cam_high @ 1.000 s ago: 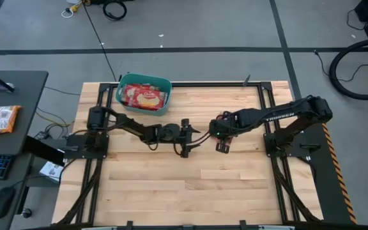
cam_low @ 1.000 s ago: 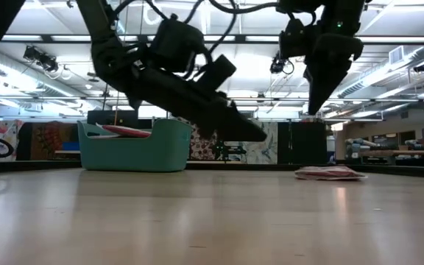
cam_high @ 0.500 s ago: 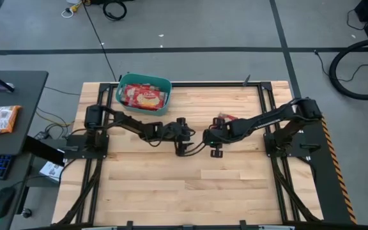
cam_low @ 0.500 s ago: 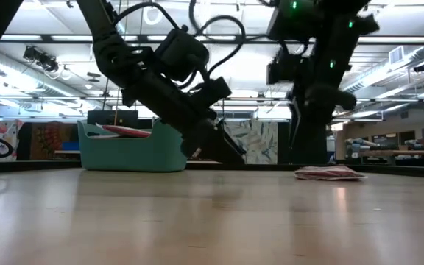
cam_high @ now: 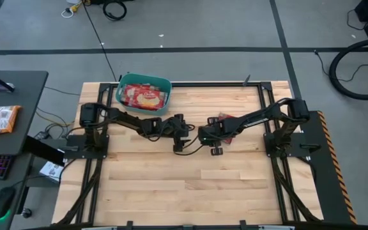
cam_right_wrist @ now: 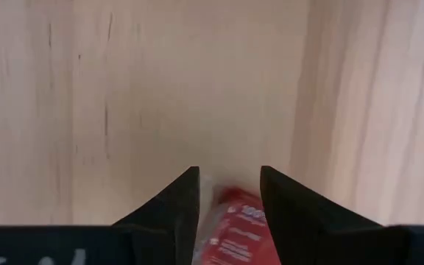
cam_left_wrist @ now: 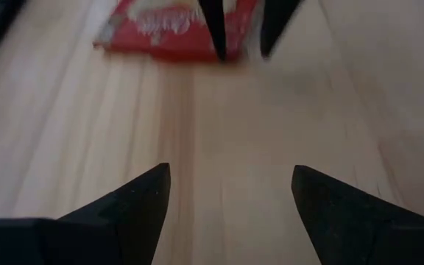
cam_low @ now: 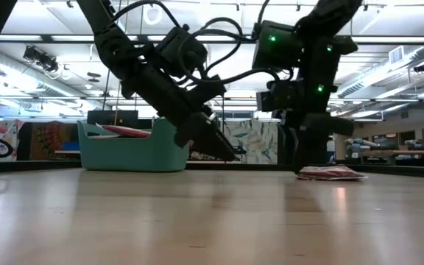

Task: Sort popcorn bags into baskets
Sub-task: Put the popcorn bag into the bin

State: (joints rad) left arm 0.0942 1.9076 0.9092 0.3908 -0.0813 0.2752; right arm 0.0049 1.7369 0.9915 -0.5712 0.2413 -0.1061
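One red popcorn bag (cam_low: 330, 174) lies flat on the table right of centre; it also shows in the high view (cam_high: 226, 119), partly under my right arm. My right gripper (cam_right_wrist: 229, 193) points down at the bag's left end, open, with the bag's red edge (cam_right_wrist: 234, 221) showing between its fingers. My left gripper (cam_left_wrist: 230, 188) hangs open just left of it (cam_high: 185, 135), low over bare wood and aimed at the bag (cam_left_wrist: 171, 29). The teal basket (cam_high: 121, 89) at the far edge holds several bags (cam_high: 144, 97). My right gripper comes at the bag's left end (cam_left_wrist: 197, 53) from above, and its fingertips (cam_left_wrist: 219, 40) stand right at that edge. I cannot tell whether they touch the bag. The bag lies flat on the table.
Black frame rails (cam_high: 260, 96) run along the table's far and side edges. Bare wood (cam_high: 190, 185) fills the near half. A side desk (cam_high: 5, 121) with more packets stands off the table's left.
My right gripper has come down from well above the table to its surface, shifted toward the table's left to the bag's left end, and opened. My left gripper has drawn back a little toward the left and dipped lower. The bag has not moved.
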